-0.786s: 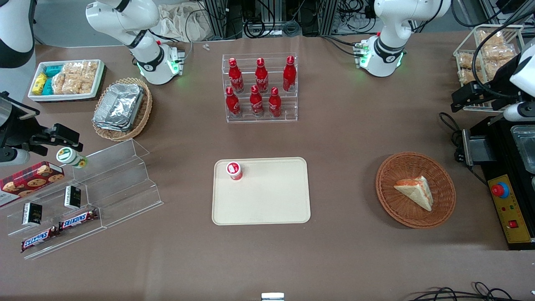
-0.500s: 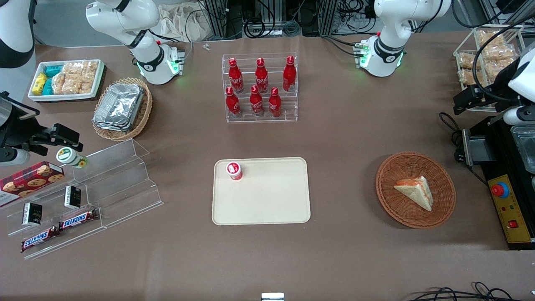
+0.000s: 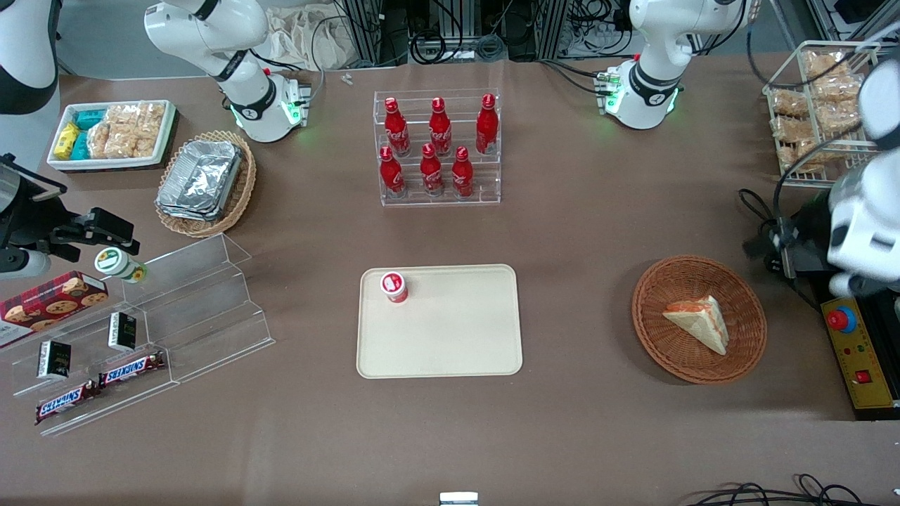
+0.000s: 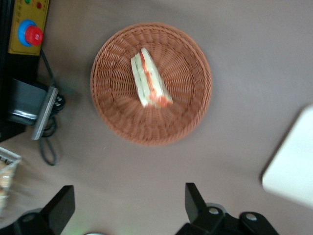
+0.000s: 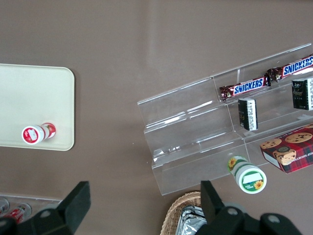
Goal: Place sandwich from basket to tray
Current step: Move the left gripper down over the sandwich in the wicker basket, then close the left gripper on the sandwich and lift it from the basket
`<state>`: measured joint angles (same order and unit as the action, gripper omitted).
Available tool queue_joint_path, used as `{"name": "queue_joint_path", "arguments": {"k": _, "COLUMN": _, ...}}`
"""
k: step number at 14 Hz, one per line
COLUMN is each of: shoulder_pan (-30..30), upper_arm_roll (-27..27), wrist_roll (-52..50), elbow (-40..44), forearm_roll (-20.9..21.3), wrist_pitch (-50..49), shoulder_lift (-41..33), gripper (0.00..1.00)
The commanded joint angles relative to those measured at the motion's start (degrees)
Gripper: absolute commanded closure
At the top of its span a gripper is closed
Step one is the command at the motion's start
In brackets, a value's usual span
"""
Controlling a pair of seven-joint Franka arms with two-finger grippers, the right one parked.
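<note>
The sandwich (image 4: 149,79) lies in the basket (image 4: 195,117), its long axis running roughly in line with the gap between the fingers of the end effector (image 4: 129,208), which hangs high beside the basket, fingers apart and empty, away from the tray (image 3: 439,351)

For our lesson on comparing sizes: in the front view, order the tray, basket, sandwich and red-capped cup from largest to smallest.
1. tray
2. basket
3. sandwich
4. red-capped cup

The tool hangs open above the table, beside the basket.
</note>
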<state>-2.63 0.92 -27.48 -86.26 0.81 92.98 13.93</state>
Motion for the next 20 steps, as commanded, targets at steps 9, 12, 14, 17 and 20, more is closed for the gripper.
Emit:
{"name": "queue_joint_path", "arguments": {"k": 9, "shoulder_pan": 2.5, "upper_arm_roll": -0.7, "wrist_roll": -19.9, "elbow": -21.8, "forearm_roll": -0.1, "wrist_pitch": 33.2, "shoulder_lift": 9.8, "gripper": 0.00}}
{"name": "queue_joint_path", "arguments": {"k": 12, "shoulder_pan": 2.5, "upper_arm_roll": -0.6, "wrist_roll": -22.3, "elbow": -21.9, "forearm_roll": -0.1, "wrist_pitch": 37.8, "shoulder_lift": 12.3, "gripper": 0.04}}
{"name": "queue_joint_path", "arguments": {"k": 14, "shoulder_pan": 2.5, "upper_arm_roll": -0.6, "wrist_roll": -23.2, "elbow": -21.8, "forearm_roll": 0.1, "wrist_pitch": 39.6, "shoulder_lift": 13.8, "gripper": 0.52}}
{"name": "queue_joint_path", "arguments": {"k": 17, "shoulder_pan": 2.5, "upper_arm_roll": -0.5, "wrist_roll": -23.1, "elbow": -21.5, "forearm_roll": 0.4, "wrist_pitch": 40.2, "shoulder_lift": 13.5, "gripper": 1.00}}
{"name": "queue_joint_path", "arguments": {"k": 20, "shoulder_pan": 3.0, "upper_arm_roll": -0.6, "wrist_roll": -22.1, "elbow": -19.1, "forearm_roll": 0.8, "wrist_pitch": 33.0, "shoulder_lift": 8.1, "gripper": 1.00}}
